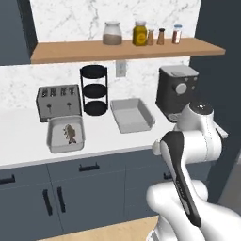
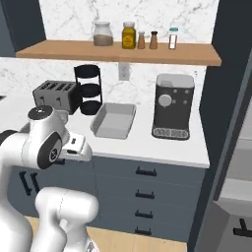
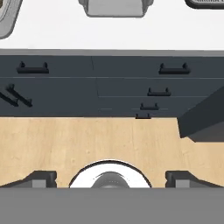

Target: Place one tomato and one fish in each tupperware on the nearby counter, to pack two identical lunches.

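Speckled fish [image 1: 70, 133] lying in left tupperware [image 1: 52, 142], right tupperware [image 1: 133, 115] bare, both on white counter [image 1: 19, 141]

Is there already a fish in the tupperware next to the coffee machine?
No. That right tupperware lies bare inside; the one fish in view sits in the left tupperware in front of the toaster.

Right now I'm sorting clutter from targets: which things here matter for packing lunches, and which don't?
Job:
- left tray, holding a fish
- right tray
- counter

Bystanders:
- toaster
- black rack
- coffee machine
- shelf jars
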Robot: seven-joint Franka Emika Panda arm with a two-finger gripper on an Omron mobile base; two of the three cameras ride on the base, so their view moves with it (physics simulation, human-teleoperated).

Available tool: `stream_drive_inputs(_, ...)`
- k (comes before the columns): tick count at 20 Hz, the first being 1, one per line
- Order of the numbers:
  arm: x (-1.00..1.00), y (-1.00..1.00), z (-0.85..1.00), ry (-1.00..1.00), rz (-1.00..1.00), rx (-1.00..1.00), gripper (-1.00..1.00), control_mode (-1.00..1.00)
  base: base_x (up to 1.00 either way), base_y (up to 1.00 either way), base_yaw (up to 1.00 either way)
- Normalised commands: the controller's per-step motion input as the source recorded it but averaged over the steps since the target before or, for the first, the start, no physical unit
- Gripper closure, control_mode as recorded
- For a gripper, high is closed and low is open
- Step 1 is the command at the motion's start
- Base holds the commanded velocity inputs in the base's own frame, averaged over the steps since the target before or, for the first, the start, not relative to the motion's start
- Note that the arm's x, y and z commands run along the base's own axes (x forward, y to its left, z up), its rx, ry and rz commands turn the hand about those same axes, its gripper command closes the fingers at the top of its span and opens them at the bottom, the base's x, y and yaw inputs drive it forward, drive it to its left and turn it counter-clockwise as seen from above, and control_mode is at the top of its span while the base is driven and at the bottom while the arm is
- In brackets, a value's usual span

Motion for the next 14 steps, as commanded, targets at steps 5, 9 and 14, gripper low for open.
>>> stream_drive_inputs(5, 0.00, 0.00, 0.00, 0.00, 0.00, 0.00, -1.00, 1.00, -0.19, -1.00, 0.05)
stream_drive_inputs(9, 0.00, 0.00, 0.00, 0.00, 0.00, 0.00, -1.00, 1.00, -0.44, -1.00, 0.01)
stream_drive_inputs(14, 0.00, 0.00, 0.00, 0.00, 0.00, 0.00, -1.00, 1.00, -0.16, -0.91, -0.03)
